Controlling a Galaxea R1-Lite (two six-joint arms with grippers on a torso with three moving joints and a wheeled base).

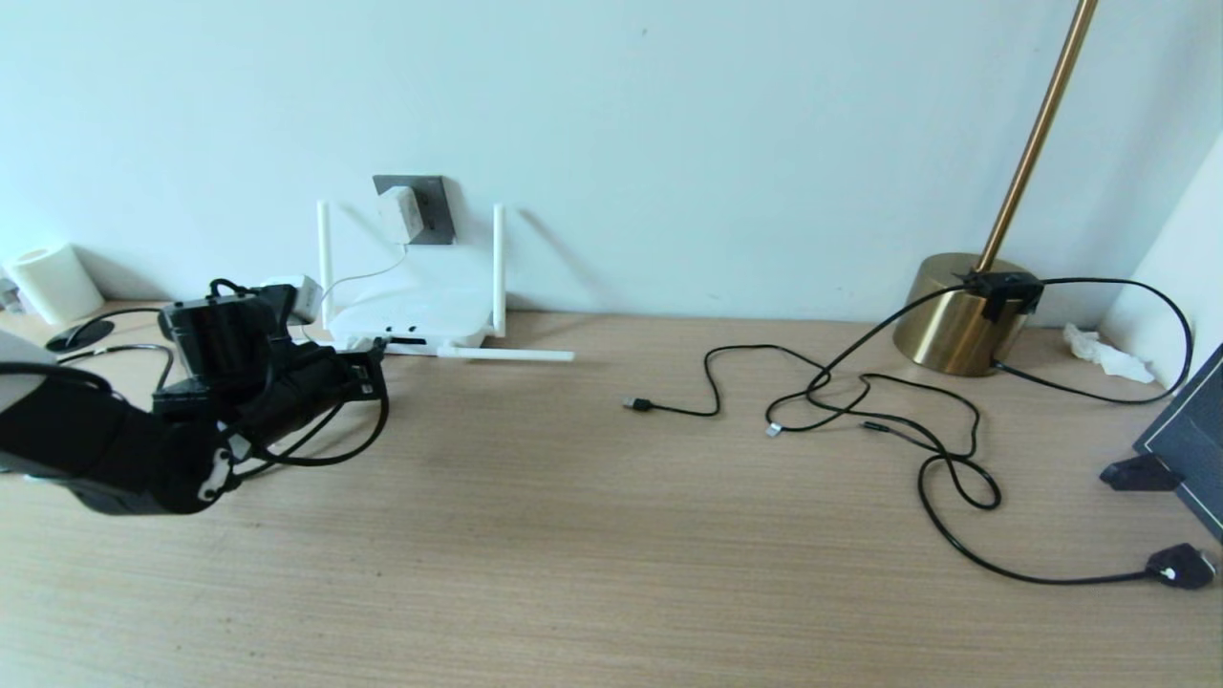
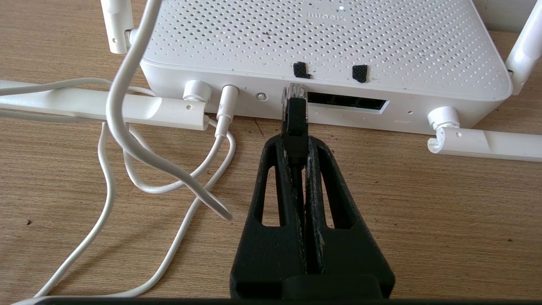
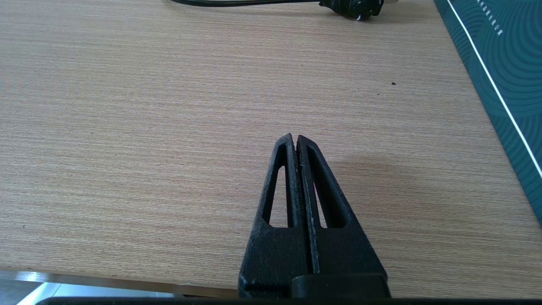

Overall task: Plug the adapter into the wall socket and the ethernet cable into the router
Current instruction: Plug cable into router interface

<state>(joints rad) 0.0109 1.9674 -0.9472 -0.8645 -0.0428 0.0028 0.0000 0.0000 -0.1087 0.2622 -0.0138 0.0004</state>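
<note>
- Head view: we see the left gripper (image 1: 368, 368) at about 9 o'clock, reaching toward the router (image 1: 413, 320), which lies at its 1 o'clock by the wall. The adapter (image 1: 398, 212) sits in the wall socket (image 1: 430, 205), at 12 o'clock from the router, its thin white cord (image 1: 358, 277) dropping toward the router. Loose black cables (image 1: 860, 401) lie well apart at 3 o'clock, near a brass lamp base (image 1: 955, 315). A white paper roll (image 1: 53, 282) stands at the far 9 o'clock edge. All rest on the wooden table (image 1: 611, 573).
- Left wrist view: we find the left gripper (image 2: 296, 142) pinching the ethernet cable (image 2: 295, 123) just behind its clear plug (image 2: 294, 93). The plug lies at 12 o'clock from the fingertips, its tip at the end of the router's (image 2: 322, 38) dark port row (image 2: 347, 101); whether it is seated we cannot tell. White cords (image 2: 169, 169) loop at 9 o'clock.
- Right wrist view: we see the right gripper (image 3: 295, 140) pressed together on nothing, above bare table (image 3: 127, 127). A black plug (image 3: 349, 6) lies well apart at 12 o'clock, a dark teal board (image 3: 508, 63) at 2 o'clock.
</note>
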